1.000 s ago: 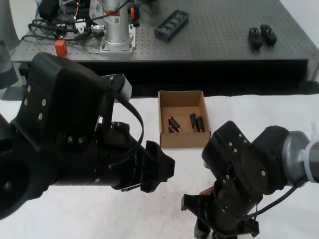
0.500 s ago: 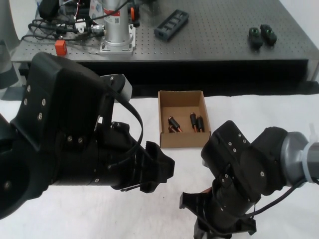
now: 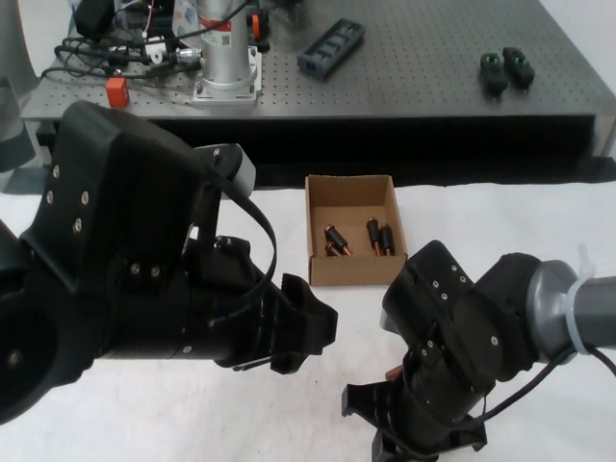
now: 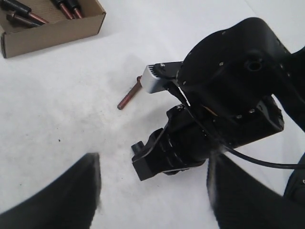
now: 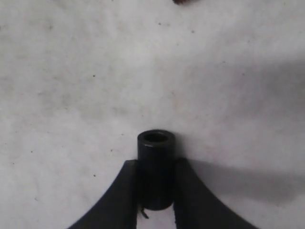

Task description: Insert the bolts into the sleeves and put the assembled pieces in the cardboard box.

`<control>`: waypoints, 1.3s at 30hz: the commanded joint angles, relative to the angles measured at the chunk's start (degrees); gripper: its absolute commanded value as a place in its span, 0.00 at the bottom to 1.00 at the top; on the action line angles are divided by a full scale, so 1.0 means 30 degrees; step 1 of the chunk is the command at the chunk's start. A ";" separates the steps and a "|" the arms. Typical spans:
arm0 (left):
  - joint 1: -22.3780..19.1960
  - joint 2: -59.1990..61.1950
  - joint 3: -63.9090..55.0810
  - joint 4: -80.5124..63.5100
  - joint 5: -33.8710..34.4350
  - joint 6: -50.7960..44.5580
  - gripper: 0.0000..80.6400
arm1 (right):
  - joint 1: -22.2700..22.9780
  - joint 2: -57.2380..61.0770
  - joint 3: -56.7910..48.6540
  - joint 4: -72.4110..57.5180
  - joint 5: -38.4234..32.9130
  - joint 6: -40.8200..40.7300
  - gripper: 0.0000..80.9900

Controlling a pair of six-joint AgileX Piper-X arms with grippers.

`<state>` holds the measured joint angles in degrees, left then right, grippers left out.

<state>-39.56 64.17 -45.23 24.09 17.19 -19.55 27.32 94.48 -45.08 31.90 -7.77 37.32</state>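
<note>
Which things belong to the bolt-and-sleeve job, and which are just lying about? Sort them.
Job: sleeve, loose bolt, cardboard box, assembled pieces inside it.
Lying about: black tray, orange block, cables, metal post, two black parts.

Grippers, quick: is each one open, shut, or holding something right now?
Left gripper: open, fingers spread wide, holding nothing.
Right gripper: closed on a black sleeve.
</note>
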 commanded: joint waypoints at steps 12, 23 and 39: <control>-0.0028 -0.0161 -0.0084 0.0276 0.0074 0.0103 0.58 | 0.0060 0.0628 -0.0006 -0.1285 0.1119 -0.1546 0.36; -0.0028 -0.0161 -0.0084 0.0940 0.0627 0.0267 0.58 | -0.0345 0.0380 -0.0006 -0.1416 0.1119 -0.3076 0.00; -0.1217 0.9084 -0.5942 0.2479 0.1326 0.6296 0.49 | -0.9800 -1.1733 0.2044 0.3381 0.0280 -0.9035 0.00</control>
<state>-40.65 77.64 -51.92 27.49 21.33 -10.88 -2.27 59.03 -39.07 40.82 -5.66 11.57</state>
